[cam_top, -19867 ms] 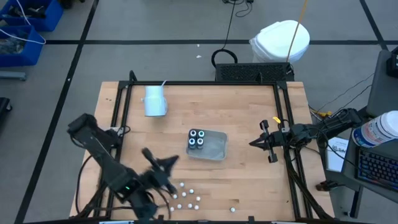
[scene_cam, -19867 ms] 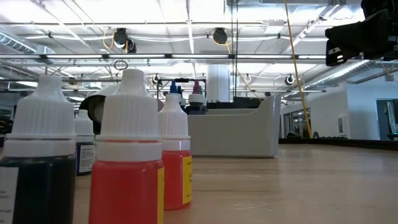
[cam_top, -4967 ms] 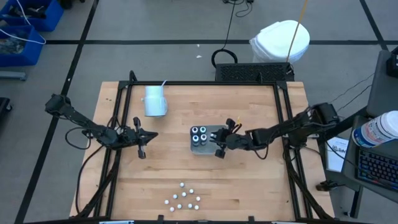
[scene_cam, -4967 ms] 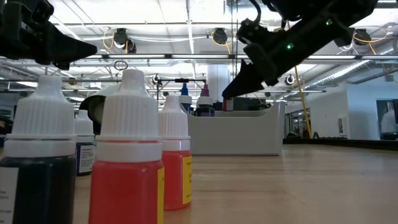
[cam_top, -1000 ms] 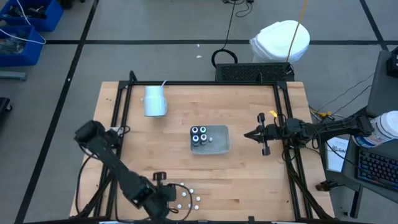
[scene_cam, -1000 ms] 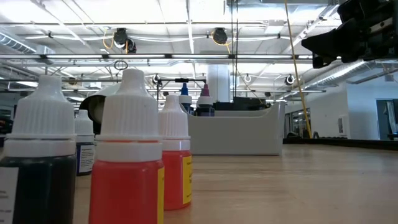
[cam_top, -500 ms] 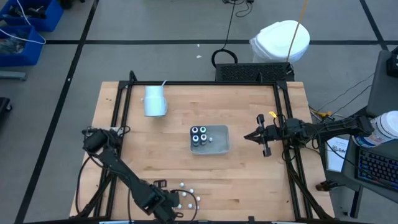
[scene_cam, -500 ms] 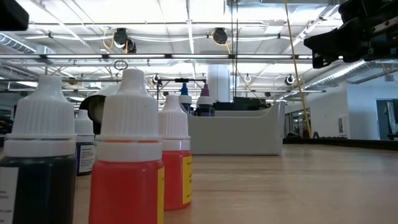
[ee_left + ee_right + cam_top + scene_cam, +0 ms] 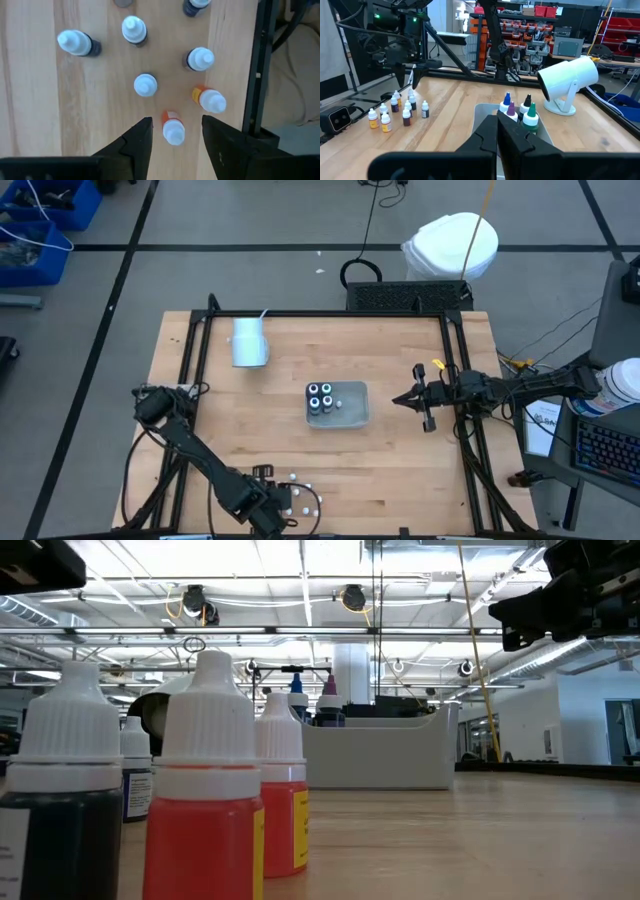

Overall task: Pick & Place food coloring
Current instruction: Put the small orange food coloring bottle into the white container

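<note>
Left gripper part open above orange bottle | loose food coloring at near table edge, frame rail beside | right gripper closed, right of grey tray | white lamp far-left

Tray sits mid surface, four bottles standing in its left end. Lamp stands upright at the far left of the surface, well apart from the tray. Cluster of small bottles stands near the front edge, left of centre. Left pincer hangs over that cluster, fingers spread either side of one bottle. Right pincer is right of the tray, apart from it, fingers together.
</note>
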`<state>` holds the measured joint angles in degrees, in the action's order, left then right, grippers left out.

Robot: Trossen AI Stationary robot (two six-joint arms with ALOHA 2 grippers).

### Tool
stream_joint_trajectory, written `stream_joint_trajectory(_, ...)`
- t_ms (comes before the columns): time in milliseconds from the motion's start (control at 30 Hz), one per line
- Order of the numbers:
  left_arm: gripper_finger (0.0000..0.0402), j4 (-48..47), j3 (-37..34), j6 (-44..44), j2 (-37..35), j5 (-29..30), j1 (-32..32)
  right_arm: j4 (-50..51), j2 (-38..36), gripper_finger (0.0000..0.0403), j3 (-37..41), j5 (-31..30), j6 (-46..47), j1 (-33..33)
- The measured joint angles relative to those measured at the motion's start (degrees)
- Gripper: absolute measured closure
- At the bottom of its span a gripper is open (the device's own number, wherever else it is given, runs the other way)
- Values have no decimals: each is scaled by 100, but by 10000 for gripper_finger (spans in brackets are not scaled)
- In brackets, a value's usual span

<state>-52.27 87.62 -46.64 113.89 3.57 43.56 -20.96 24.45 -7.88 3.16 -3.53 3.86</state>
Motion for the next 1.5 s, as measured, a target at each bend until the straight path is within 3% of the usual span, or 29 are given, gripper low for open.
stream_joint_trajectory(233,224,307,-339,-150,4,-179,8,10,0,403,-2,-2,-9,0)
stream_joint_trajectory(1500,225,314,-370,-96,187,-374,-10,5,0,403,-4,-4,-15,0)
